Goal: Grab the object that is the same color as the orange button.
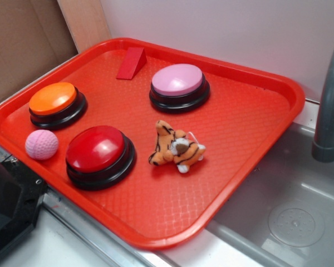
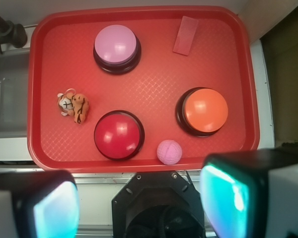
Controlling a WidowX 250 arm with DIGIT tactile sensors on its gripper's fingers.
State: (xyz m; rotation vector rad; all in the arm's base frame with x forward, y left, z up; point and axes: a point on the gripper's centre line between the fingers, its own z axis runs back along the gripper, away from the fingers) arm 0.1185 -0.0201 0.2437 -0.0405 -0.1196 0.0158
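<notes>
Looking down through the wrist view, I have the whole red tray (image 2: 44, 74) below me and the gripper (image 2: 139, 203) parked high, off the tray's near edge, its two fingers (image 2: 54, 206) spread wide with nothing between them. The orange button (image 2: 205, 110) sits on the tray's right side in this view; the thing that matches it is the small plush tiger (image 2: 73, 106), orange with black stripes and a white muzzle, lying on its side on the tray's left, just beside the red button (image 2: 118, 134) but apart from it. In the exterior view the tiger (image 1: 177, 150) lies near the tray's middle, between the red button (image 1: 99, 153) and the pink button (image 1: 178, 83). The pink dimpled ball (image 2: 169, 151) at the near rim is the wrong colour; I ignore it, and the red wedge (image 2: 186, 34) at the far side too. My read on handling: the toy looks light, soft and squashy, so it should compress under the pads, not slip, and nothing about it seems fragile. I judge the best hold is across the body's narrow middle, not head or legs. The red button's closeness is the risk: a finger could clip its dome on descent.
</notes>
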